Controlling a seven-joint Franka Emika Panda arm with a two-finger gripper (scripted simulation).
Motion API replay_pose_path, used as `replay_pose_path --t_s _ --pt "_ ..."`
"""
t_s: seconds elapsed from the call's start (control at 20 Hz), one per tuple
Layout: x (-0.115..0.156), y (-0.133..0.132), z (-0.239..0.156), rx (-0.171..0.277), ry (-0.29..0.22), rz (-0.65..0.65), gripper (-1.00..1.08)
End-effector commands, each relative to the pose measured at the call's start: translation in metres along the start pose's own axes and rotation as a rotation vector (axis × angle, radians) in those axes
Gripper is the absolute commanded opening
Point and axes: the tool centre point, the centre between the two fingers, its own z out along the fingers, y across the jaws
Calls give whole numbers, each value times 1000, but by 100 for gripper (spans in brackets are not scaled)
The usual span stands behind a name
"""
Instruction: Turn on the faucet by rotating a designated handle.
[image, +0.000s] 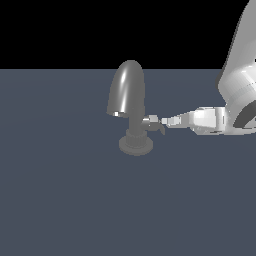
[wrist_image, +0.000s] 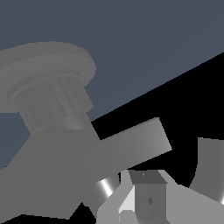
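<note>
The faucet is shiny grey metal with a tall rounded spout, a ribbed neck and a round disc base. It stands mid-floor in the exterior view. The handle is a short stub with a small dark tab, jutting from the stem toward the exterior view's right. My gripper reaches in level from the exterior view's right. Its fingers are together, with the tips at the handle's end and nothing between them. In the wrist view the handle is a flat bar just beyond my gripper, under the base and neck.
The faucet stands on a plain dark blue-grey floor. My white arm comes down along the exterior view's right edge. Nothing else shows.
</note>
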Motion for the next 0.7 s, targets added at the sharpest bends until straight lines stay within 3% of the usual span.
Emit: replay_pose_path --t_s 0.0,0.15,0.2,0.65 --pt "48 -9 1 12 -6 61 -100" --pt "60 -12 1 11 -6 67 -100" --pt "12 -9 0 1 0 -9 -100" --pt "39 -34 0 5 -3 22 -100"
